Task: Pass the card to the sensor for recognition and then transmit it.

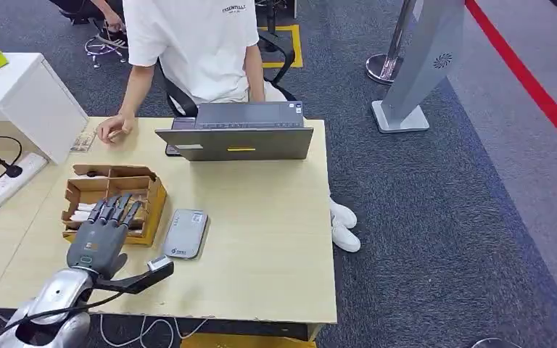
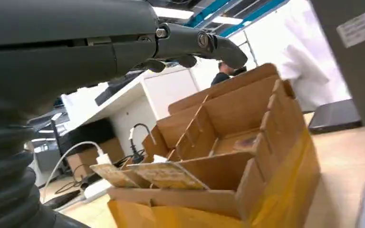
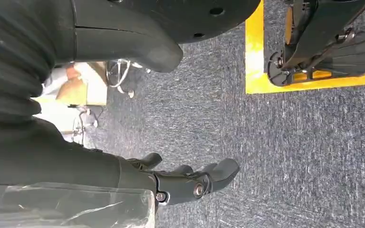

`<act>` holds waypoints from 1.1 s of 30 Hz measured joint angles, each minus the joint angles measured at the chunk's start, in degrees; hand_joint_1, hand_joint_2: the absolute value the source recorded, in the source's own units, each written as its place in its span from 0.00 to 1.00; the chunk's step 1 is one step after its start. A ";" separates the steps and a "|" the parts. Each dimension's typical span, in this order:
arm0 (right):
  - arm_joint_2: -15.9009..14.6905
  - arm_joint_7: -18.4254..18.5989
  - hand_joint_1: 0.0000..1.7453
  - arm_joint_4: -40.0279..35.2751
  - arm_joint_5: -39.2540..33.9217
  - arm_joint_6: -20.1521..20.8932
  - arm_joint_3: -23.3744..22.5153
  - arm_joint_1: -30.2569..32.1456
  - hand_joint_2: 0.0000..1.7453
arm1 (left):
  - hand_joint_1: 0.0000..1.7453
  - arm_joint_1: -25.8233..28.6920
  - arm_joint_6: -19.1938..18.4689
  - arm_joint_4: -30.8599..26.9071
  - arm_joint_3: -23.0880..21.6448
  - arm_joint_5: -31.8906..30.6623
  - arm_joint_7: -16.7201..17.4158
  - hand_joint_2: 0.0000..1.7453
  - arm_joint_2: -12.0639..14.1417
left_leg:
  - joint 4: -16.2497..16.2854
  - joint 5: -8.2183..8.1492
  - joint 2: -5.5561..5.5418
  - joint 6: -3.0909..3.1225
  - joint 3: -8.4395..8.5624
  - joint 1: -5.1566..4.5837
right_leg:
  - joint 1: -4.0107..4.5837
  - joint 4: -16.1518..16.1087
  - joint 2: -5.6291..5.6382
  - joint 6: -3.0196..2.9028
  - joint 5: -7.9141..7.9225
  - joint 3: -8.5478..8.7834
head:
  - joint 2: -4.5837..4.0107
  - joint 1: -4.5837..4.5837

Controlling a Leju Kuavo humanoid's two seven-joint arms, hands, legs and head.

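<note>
Bare tabletop (image 1: pixel 261 217) right of sensor (image 1: pixel 185 233); box (image 1: pixel 112 199) blocks the left, laptop (image 1: pixel 239 134) and person's hand (image 1: pixel 112 129) block the far edge.

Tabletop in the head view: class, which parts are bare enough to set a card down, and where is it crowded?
The table is bare right of the grey sensor, from the laptop to the near edge. A narrower strip lies between laptop and cardboard box. The left side is crowded: box, left hand over it, cables, a person's hand.

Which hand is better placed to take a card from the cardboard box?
The left hand: it hovers open over the cardboard box holding the cards. The right hand hangs by the floor.
</note>
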 joint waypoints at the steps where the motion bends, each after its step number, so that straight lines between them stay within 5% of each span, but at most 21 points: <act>1: 0.00 0.00 0.00 0.00 0.00 0.00 0.02 0.00 1.00 | 0.00 0.00 0.16 0.26 0.44 -0.07 0.02 1.00 -0.11 | 0.00 0.00 0.00 0.00 0.00 0.00 | 0.00 0.00 0.00 0.00 0.00 0.00 | 0.00 0.00; 18: -0.11 -0.07 0.00 0.00 0.20 0.66 0.07 0.00 1.00 | 0.00 1.01 1.68 1.70 4.18 -1.14 1.12 1.00 -1.60 | 0.00 0.00 -0.01 0.00 0.00 0.00 | 0.00 0.00 -0.01 0.00 0.00 0.01 | 0.00 0.00; 19: -0.13 -0.09 0.00 0.00 0.22 0.70 0.09 0.00 1.00 | 1.00 1.21 1.71 1.68 4.35 -1.14 1.12 1.00 -1.60 | 0.00 0.00 0.00 0.00 0.00 0.00 | 0.00 0.00 0.00 0.00 0.00 0.00 | 0.00 0.00; 33: -0.15 -0.46 0.00 0.00 0.37 0.85 0.15 0.02 1.00 | 1.00 3.24 1.16 1.05 6.45 -0.96 0.09 1.00 -1.57 | 0.00 0.00 -0.01 0.00 0.01 0.00 | 0.00 0.00 -0.01 0.00 0.00 0.03 | 0.00 0.02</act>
